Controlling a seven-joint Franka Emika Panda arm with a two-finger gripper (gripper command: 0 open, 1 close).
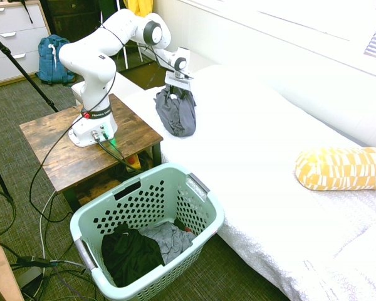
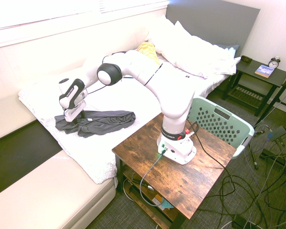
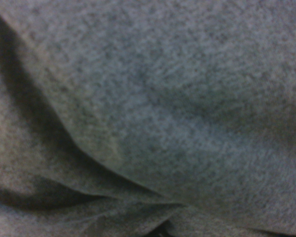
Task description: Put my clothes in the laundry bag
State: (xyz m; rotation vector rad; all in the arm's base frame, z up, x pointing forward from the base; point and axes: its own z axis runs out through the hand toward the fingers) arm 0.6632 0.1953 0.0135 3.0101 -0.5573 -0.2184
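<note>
The clothes (image 1: 177, 116) are a dark charcoal-grey garment lying crumpled on the white bed, near its end beside the wooden table. In the second exterior view the clothes (image 2: 102, 121) lie bunched in a long heap. My gripper (image 1: 175, 93) points down and presses into one end of the garment; this gripper (image 2: 71, 118) has its tips sunk in the cloth. The wrist view is filled with blurred grey fabric (image 3: 177, 113). The laundry bag (image 1: 144, 200) is a mint-green perforated basket on the floor beside the bed, and the laundry bag (image 2: 219, 121) stands behind the table.
A black garment (image 1: 128, 254) and a lighter grey cloth (image 1: 169, 238) lie inside the basket. My base stands on the wooden table (image 1: 62, 150). A yellow patterned pillow (image 1: 341, 168) lies further along the bed. White pillows (image 2: 195, 47) are at the headboard.
</note>
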